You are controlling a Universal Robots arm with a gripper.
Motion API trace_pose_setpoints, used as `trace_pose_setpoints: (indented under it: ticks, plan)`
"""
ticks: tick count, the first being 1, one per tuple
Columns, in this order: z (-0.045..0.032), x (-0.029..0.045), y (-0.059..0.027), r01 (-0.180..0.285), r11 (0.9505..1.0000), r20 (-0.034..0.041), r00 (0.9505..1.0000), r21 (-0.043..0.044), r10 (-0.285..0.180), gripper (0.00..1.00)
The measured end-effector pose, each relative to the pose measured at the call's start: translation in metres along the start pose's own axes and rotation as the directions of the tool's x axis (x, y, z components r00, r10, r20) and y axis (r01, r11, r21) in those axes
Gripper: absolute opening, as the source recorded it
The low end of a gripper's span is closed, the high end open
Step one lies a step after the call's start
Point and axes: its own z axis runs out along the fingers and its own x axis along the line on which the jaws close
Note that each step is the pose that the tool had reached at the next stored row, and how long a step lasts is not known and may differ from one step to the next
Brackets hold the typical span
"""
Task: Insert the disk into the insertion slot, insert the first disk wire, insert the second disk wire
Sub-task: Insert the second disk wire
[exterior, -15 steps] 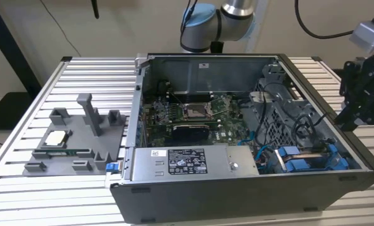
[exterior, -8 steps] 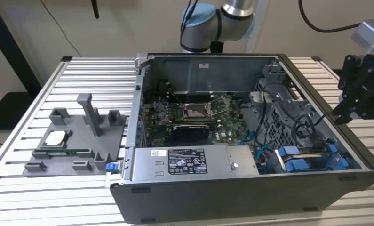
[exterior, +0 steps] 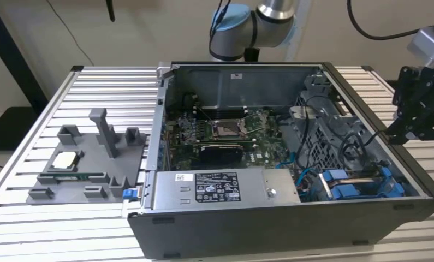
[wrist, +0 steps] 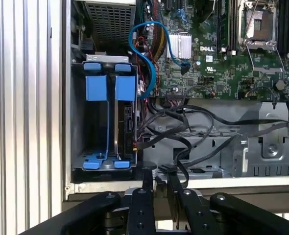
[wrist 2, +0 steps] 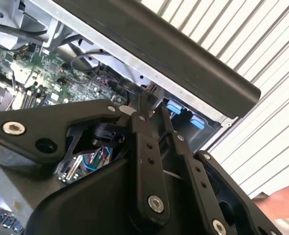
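In the exterior view an open computer case lies on a slatted metal table. At its near wall a grey metal box bears a white sticker with black print. Beside the case, on the exterior view's left, a grey fixture holds a small square chip. The insertion slot sits in the case's near corner on the exterior view's right, with blue plastic parts inside. The arm reaches from behind the case, and the gripper hangs outside the case wall on that side, above the table. In the second wrist view the gripper points at the case rim near two blue tabs, its fingers close together with a narrow gap and a black cable's end between them; part of a person's hand shows at the edge. In the first wrist view the insertion slot holds two blue carriers, and the disk appears edge-on inside it. Black cables lie just beside its end; whether any is plugged in cannot be told. A blue cable loops over the motherboard, which carries small white print.
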Motion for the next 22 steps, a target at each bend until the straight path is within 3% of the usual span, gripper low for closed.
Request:
trace_pose_setpoints:
  ticks: [6, 11, 12, 22]
  plan:
    - [0.0016, 0.0001, -0.0005, 0.001, 1.0, 0.0228, 0.9997, 0.0023, -0.001, 0.27]
    - [0.0029, 0.0004, -0.0007, 0.001, 1.0, 0.0239, 0.9997, 0.0052, -0.002, 0.24]
    - [0.003, 0.0004, -0.0007, 0.001, 1.0, 0.024, 0.9997, 0.0053, -0.001, 0.17]
    - [0.0032, 0.0005, -0.0003, 0.001, 1.0, 0.0246, 0.9997, 0.0053, -0.001, 0.16]
